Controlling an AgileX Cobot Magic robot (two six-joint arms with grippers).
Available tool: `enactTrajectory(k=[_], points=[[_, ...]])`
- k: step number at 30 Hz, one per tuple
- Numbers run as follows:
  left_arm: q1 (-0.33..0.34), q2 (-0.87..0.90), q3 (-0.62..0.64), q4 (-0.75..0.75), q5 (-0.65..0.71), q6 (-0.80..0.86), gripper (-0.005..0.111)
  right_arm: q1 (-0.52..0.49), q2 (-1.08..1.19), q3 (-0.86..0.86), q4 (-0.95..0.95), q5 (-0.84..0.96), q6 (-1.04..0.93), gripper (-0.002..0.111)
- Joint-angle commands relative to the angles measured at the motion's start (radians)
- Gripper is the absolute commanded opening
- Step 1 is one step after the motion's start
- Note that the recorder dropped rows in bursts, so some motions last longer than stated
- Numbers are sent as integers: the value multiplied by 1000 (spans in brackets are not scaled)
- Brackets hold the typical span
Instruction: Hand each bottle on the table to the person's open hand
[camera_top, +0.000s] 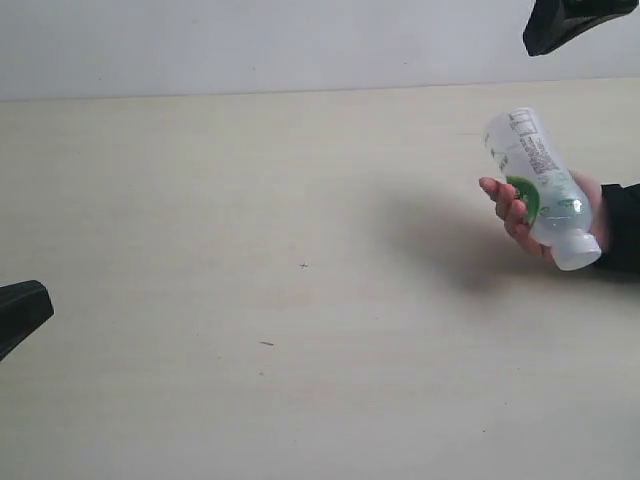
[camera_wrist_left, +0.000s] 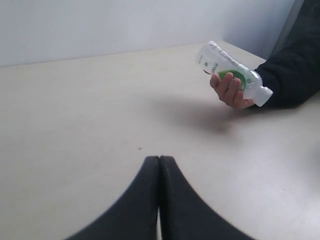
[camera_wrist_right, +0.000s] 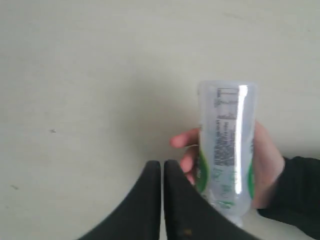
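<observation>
One clear bottle (camera_top: 533, 172) with a white-green label and white cap lies tilted in the person's hand (camera_top: 507, 211), just above the table (camera_top: 250, 200) at the right. The left wrist view shows the same bottle (camera_wrist_left: 226, 62) and hand (camera_wrist_left: 231, 93) far ahead, and the right wrist view shows the bottle (camera_wrist_right: 227, 135) in the hand (camera_wrist_right: 266, 159) just beside my fingers. My right gripper (camera_top: 530, 40) hangs above the bottle, apart from it, with its jaws shut and empty (camera_wrist_right: 162, 164). At the table's left edge my left gripper (camera_top: 44, 304) is shut on nothing (camera_wrist_left: 159, 159).
The person's dark sleeve (camera_top: 622, 228) comes in from the right edge. A pale wall (camera_top: 250, 45) runs behind the table. A few tiny dark specks (camera_top: 303, 265) mark the surface.
</observation>
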Motion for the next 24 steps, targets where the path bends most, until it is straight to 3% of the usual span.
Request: enactTrajectory(k=[1,9,14,18,24], points=[[0,-1,3,-8,-7,-2,0,-3,-171,185,113,-166,-87,0],[0,-1,3,-8,-7,-2,0,-3,-565,623,349,-564,-307,0],[0,-1,3,-8,-7,-2,0,-3,-792,844,474,-715,-458,0],[0,-1,3,-8,-7,-2,0,-3,-951,940,475,-717,-422,0],[0,-1,3,-8,-7,-2,0,-3,-1090,954,475,-646,-422,0]])
